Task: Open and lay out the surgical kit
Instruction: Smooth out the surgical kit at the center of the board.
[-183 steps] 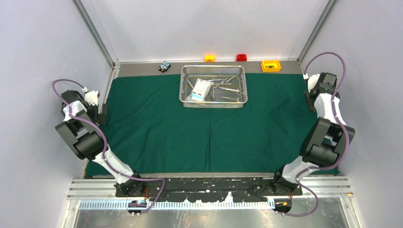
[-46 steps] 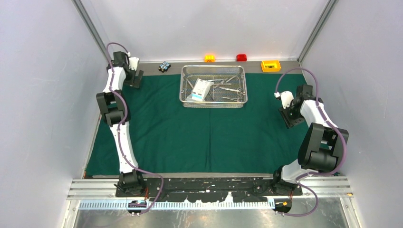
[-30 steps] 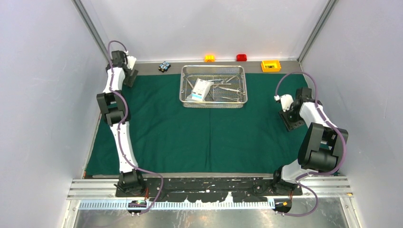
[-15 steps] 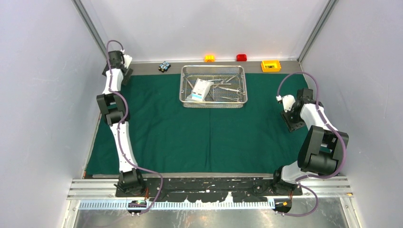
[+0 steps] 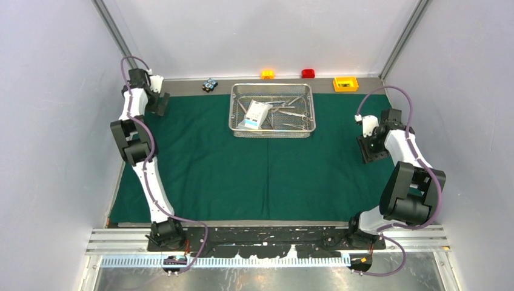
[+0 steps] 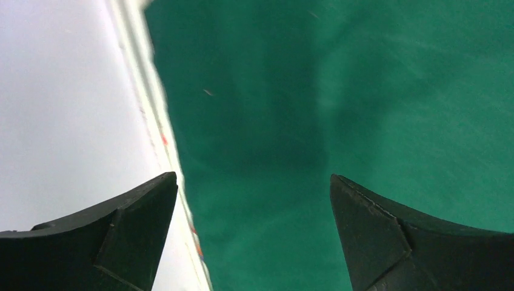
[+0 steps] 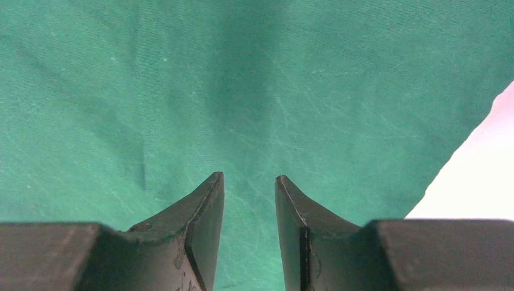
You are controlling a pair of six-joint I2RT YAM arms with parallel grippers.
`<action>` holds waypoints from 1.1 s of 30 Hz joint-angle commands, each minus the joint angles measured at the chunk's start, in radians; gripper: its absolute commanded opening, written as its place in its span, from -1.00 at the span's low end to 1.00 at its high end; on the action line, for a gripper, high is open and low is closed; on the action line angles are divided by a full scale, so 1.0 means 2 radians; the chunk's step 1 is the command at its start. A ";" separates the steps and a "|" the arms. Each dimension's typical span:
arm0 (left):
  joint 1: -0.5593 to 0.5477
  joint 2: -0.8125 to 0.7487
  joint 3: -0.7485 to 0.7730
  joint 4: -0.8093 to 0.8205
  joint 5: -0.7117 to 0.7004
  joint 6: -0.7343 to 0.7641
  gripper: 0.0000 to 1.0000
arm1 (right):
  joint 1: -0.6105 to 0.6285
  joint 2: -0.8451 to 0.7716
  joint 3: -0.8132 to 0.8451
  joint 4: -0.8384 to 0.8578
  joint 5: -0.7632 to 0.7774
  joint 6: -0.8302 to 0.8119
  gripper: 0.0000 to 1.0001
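Observation:
The dark green drape [image 5: 242, 176] lies flat across the table. On its far middle stands the steel wire-mesh tray [image 5: 273, 134], holding the white pouch [image 5: 257, 114] and slim silver forceps [image 5: 294, 114]. My left gripper [image 5: 160, 104] hovers over the drape's far left corner. Seen from the left wrist, that gripper [image 6: 253, 176] is wide open over the drape's edge [image 6: 159, 121], with nothing between its fingers. My right gripper [image 5: 373, 148] is low over the drape near its right edge. The right wrist view shows it [image 7: 249, 176] partly open and empty, with only green cloth [image 7: 182, 91] below.
A small yellow box [image 5: 345, 83], a red block [image 5: 308, 73], an orange block [image 5: 267, 74] and a small dark object [image 5: 210, 84] sit on the grey strip behind the drape. Grey walls close in on the left, right and back.
My left gripper has moved back toward the drape's far left corner and stayed wide open. My right gripper has shifted in from the right edge and toward the near side.

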State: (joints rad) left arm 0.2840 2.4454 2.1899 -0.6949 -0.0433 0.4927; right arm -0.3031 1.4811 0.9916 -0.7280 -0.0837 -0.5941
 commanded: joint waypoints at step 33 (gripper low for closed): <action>-0.080 0.095 0.127 -0.078 0.026 -0.107 0.80 | -0.002 0.029 -0.030 0.067 0.006 -0.003 -0.16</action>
State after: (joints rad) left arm 0.1062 2.6129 2.4348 -0.7864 0.1360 0.2253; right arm -0.3031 1.5654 0.9394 -0.6193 -0.0952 -0.5846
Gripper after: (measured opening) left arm 0.914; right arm 0.421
